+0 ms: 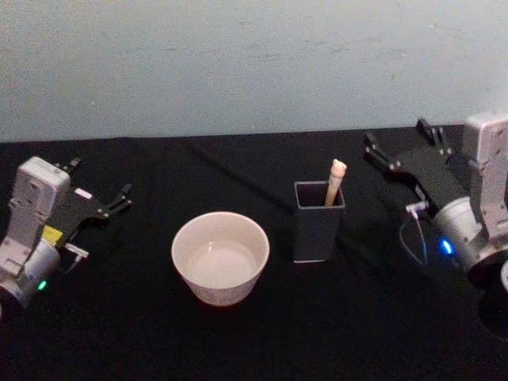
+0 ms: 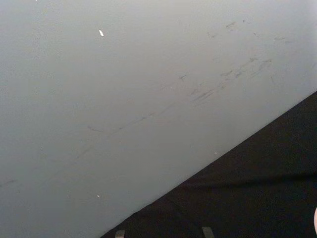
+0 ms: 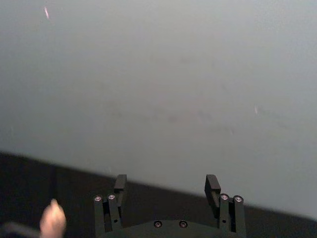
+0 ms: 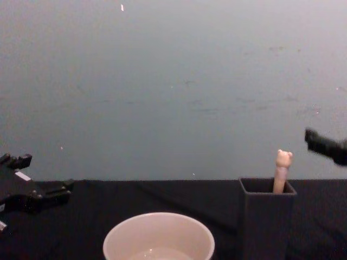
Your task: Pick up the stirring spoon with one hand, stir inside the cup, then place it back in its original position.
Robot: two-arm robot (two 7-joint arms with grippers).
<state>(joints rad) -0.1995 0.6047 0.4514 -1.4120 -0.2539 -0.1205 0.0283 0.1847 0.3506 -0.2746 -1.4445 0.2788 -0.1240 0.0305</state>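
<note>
Head view: black-covered table (image 1: pixel 262 341) against a pale wall (image 1: pixel 238 63). The cup (image 1: pixel 221 258), wide, round, cream-white with a thin rim, sits left of centre. The holder (image 1: pixel 318 221), tall, dark grey with a square mouth, stands just beside it at 3 o'clock, apart from it. The stirring spoon (image 1: pixel 335 182) stands in the holder, leaning toward its right back corner; the cream-beige handle and its top stick out above the mouth, the bowl is hidden inside.

Chest view adds the side profile: the spoon's top reads as a little bear head with two ears (image 4: pixel 283 158), which the head view does not resolve. The cup rim (image 4: pixel 159 238) is cut by the lower edge.

Left gripper (image 1: pixel 119 199) at 9 o'clock of the cup, well apart, holding nothing; fingers lie wide apart, wide gap. Left wrist view gives wall and table edge.

Right gripper (image 1: pixel 401 151) at 2 o'clock of the holder, above the table, empty. Right wrist view shows its fingers (image 3: pixel 213 186) spread wide, with the spoon's top (image 3: pixel 52 220) blurred at a corner.
</note>
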